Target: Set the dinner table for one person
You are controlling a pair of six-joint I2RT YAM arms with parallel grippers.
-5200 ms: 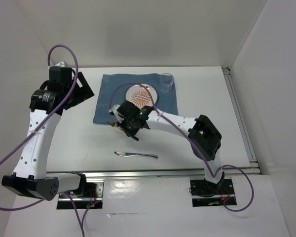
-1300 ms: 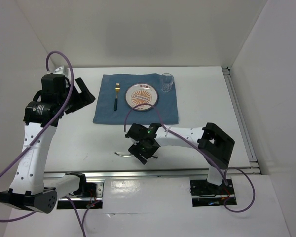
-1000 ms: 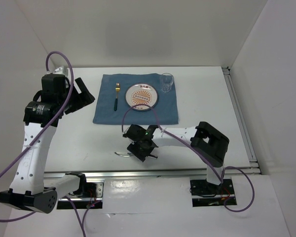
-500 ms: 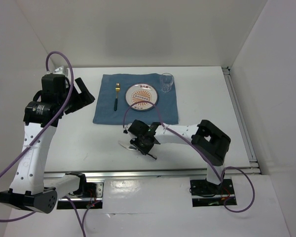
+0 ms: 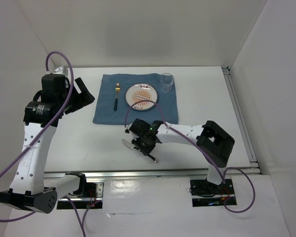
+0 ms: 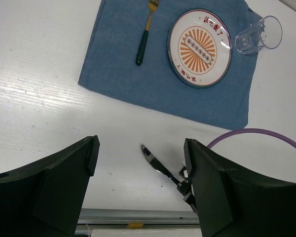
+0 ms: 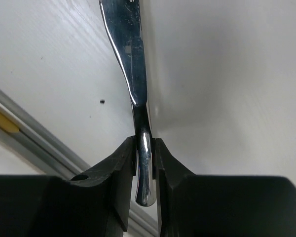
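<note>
A silver knife [image 5: 138,149] lies slanted low over the white dinner table [image 5: 79,143] near its front edge, blade to the left. My right gripper [image 5: 146,146] is shut on the handle; in the right wrist view the handle [image 7: 144,163] sits pinched between both fingers with the blade [image 7: 127,54] reaching away. My left gripper [image 5: 82,94] hangs open and empty above the table's left side. From its wrist view I see the knife [image 6: 156,161] between its wide-apart fingers [image 6: 64,187]. A blue placemat [image 5: 167,112] holds a plate [image 5: 142,97], a fork [image 5: 116,97] and a glass [image 5: 166,82].
A metal rail [image 5: 153,173] runs along the table's front edge, close in front of the knife. Another rail [image 5: 239,118] borders the right side. White walls enclose the table at the back and sides. A purple cable [image 5: 138,106] loops over the right arm near the placemat.
The right gripper has closed on the knife handle. The knife has swung from lying along the front edge to a slant, moved slightly away from the rail. The left arm is unchanged.
</note>
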